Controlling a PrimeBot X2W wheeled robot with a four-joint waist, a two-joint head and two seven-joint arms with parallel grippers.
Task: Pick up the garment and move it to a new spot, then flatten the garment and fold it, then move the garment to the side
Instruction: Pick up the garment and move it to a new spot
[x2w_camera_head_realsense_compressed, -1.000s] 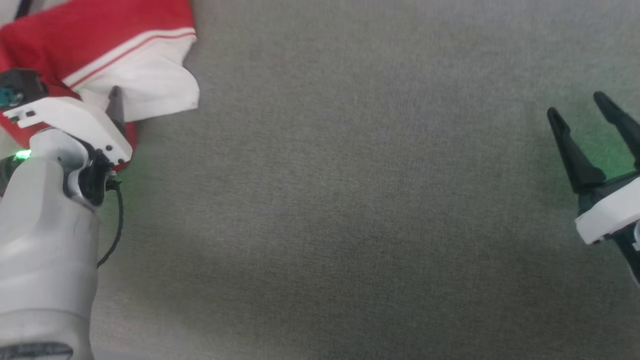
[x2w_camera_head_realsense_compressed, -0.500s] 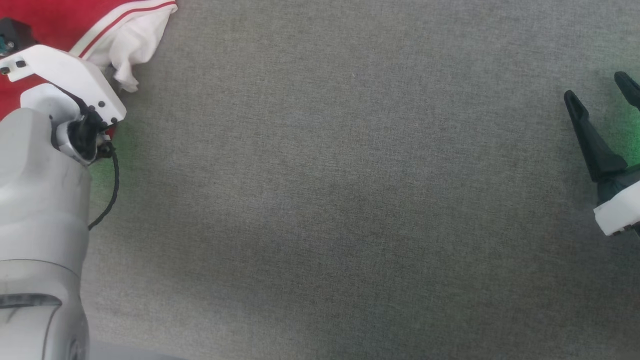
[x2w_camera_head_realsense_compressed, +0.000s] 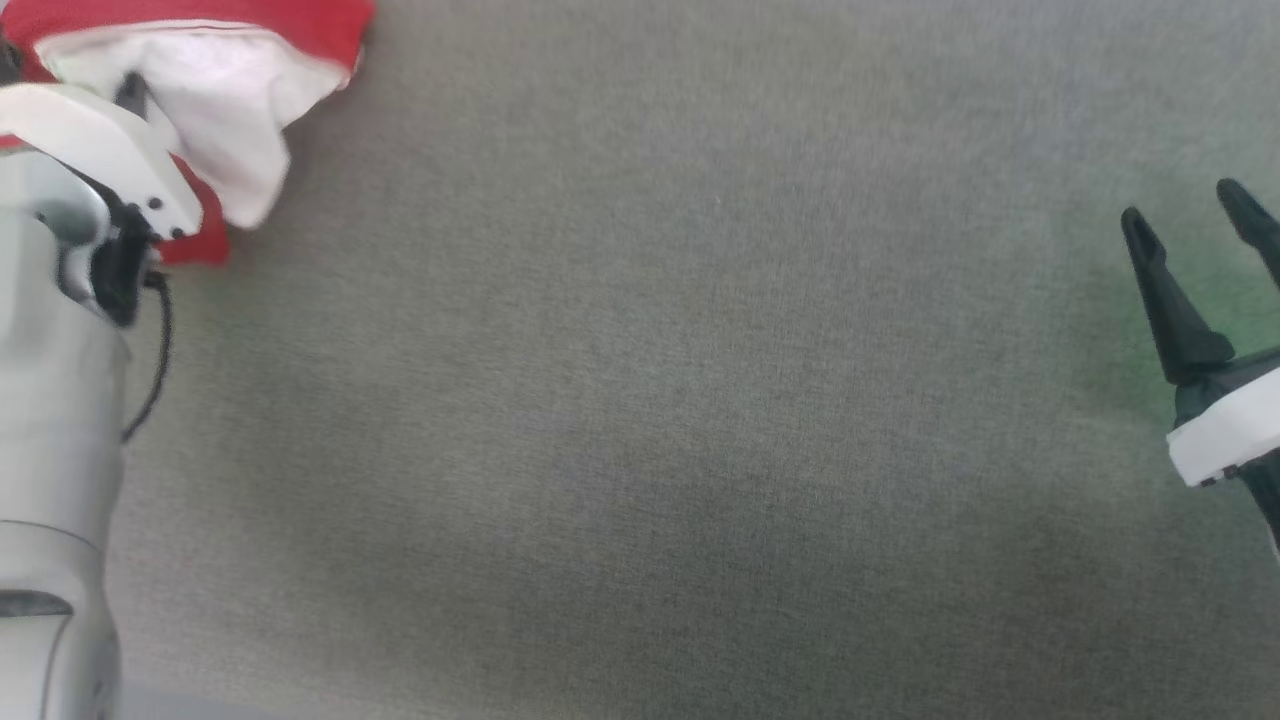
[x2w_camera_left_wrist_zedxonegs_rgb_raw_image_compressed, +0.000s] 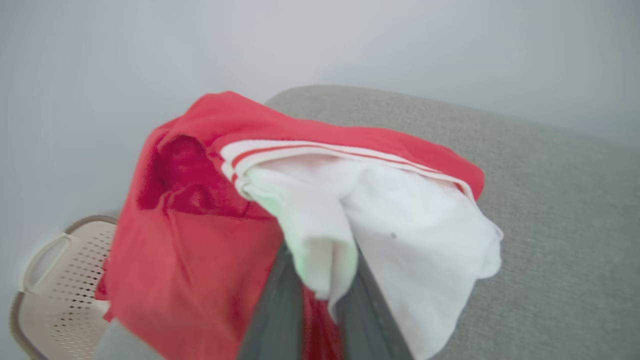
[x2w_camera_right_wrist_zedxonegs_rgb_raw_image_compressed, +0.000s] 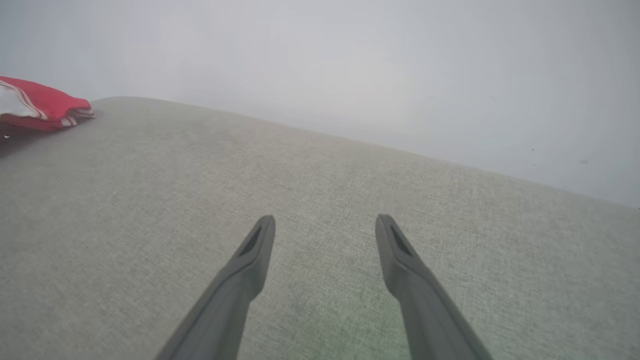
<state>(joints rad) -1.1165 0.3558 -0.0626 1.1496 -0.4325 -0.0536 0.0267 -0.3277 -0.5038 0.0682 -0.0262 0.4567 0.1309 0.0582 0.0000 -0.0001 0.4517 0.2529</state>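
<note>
The garment (x2w_camera_left_wrist_zedxonegs_rgb_raw_image_compressed: 210, 260), bright red with white sleeve cloth and a red-striped white band, is bunched at the grey surface's far left corner. In the left wrist view my left gripper (x2w_camera_left_wrist_zedxonegs_rgb_raw_image_compressed: 322, 280) is shut on a fold of its white cloth, the fabric pinched between the two dark fingers. The head view shows the garment (x2w_camera_head_realsense_compressed: 235, 140) at the top left, under and beyond my left gripper. My right gripper (x2w_camera_head_realsense_compressed: 1190, 215) hovers open at the right edge, far from the garment. From the right wrist, the open right gripper (x2w_camera_right_wrist_zedxonegs_rgb_raw_image_compressed: 325, 222) points over bare surface, and the garment (x2w_camera_right_wrist_zedxonegs_rgb_raw_image_compressed: 45, 105) lies at the far left.
A beige perforated basket (x2w_camera_left_wrist_zedxonegs_rgb_raw_image_compressed: 55, 290) sits below and left of the garment, off the surface's edge. The grey fabric surface (x2w_camera_head_realsense_compressed: 680, 400) stretches wide between the two arms. A pale wall stands behind the surface.
My left gripper has closed on the garment's white cloth. The white fold has bunched up around the fingers. The head camera has shifted a little; the right gripper stays open.
</note>
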